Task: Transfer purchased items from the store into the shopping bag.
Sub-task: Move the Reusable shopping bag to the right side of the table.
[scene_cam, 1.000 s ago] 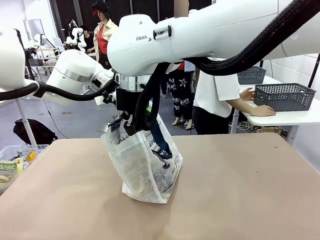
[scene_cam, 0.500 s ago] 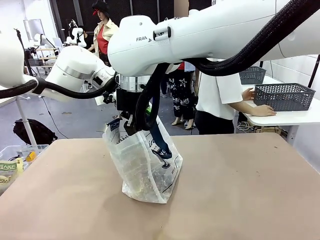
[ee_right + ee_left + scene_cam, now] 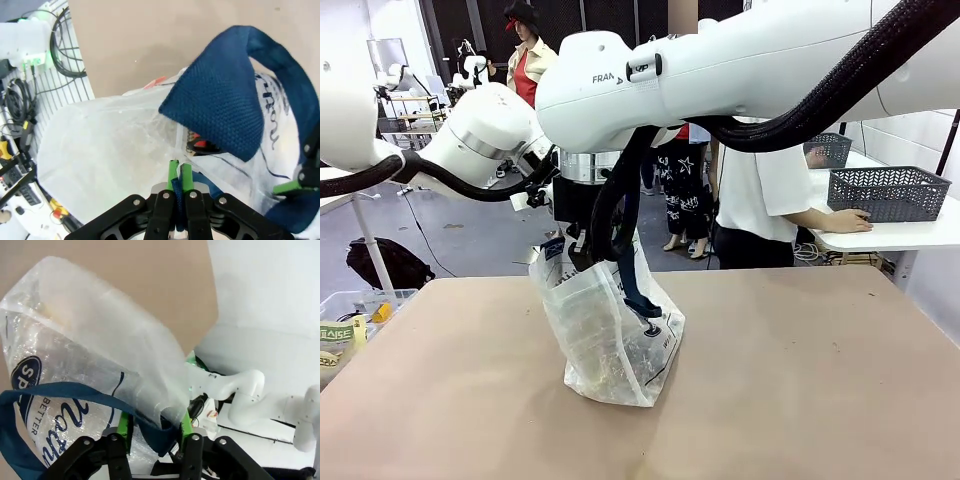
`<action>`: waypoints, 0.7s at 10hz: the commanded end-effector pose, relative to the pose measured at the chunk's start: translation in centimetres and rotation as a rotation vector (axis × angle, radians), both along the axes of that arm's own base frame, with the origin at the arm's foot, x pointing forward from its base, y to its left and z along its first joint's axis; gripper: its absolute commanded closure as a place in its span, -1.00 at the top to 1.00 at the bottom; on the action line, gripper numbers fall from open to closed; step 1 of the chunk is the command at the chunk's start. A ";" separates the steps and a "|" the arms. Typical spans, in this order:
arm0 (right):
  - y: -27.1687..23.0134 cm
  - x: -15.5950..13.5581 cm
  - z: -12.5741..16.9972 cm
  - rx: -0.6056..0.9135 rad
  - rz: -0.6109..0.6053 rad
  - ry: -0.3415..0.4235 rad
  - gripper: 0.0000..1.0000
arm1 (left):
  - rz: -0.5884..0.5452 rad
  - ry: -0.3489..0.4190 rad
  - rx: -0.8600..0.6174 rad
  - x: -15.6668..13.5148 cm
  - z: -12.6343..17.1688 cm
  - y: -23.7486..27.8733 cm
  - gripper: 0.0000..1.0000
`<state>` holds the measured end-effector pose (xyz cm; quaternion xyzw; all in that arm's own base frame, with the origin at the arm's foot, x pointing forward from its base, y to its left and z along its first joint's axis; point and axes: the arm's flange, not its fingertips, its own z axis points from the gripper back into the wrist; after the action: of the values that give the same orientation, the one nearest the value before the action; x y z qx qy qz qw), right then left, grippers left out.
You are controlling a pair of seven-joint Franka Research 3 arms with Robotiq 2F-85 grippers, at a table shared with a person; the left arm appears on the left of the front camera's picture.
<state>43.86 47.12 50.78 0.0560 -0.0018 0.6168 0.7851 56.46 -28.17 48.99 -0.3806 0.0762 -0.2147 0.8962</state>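
Holding the shopping bag (image 3: 612,335) upright mid-table, the right gripper (image 3: 178,176) is pinching its rim with pads pressed together while the left gripper (image 3: 156,426) is straddling the opposite rim and strap, grip uncertain; some contents seemingly inside already, transfer likely nearing completion.

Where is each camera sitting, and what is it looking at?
Front view: sits between the arms, looks across the table at a person; both white arms show.
Left wrist view: on the left arm, looks along the left gripper at the shopping bag.
Right wrist view: on the right arm, looks along the right gripper, pinching the bag's rim.
Shared: all three show the bag.
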 end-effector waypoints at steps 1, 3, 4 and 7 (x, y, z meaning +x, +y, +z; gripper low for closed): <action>0.4 -0.1 0.3 0.019 0.035 0.016 -1.00 | 0.028 -0.027 0.060 -0.7 -0.4 -0.5 -0.65; 0.4 -0.1 0.2 0.023 0.034 0.018 -1.00 | 0.034 -0.030 0.054 -0.7 -0.3 -0.4 -1.00; 0.3 -0.1 0.3 0.025 0.034 0.018 -1.00 | 0.034 -0.031 0.056 -0.8 -0.3 -0.4 -1.00; 0.2 -0.2 0.5 0.032 0.018 0.010 -1.00 | 0.036 -0.024 0.052 -0.6 -0.3 -0.3 -1.00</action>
<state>43.89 47.08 50.84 0.0560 -0.0026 0.6182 0.7840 56.36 -28.43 49.12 -0.3666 0.0662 -0.2099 0.9040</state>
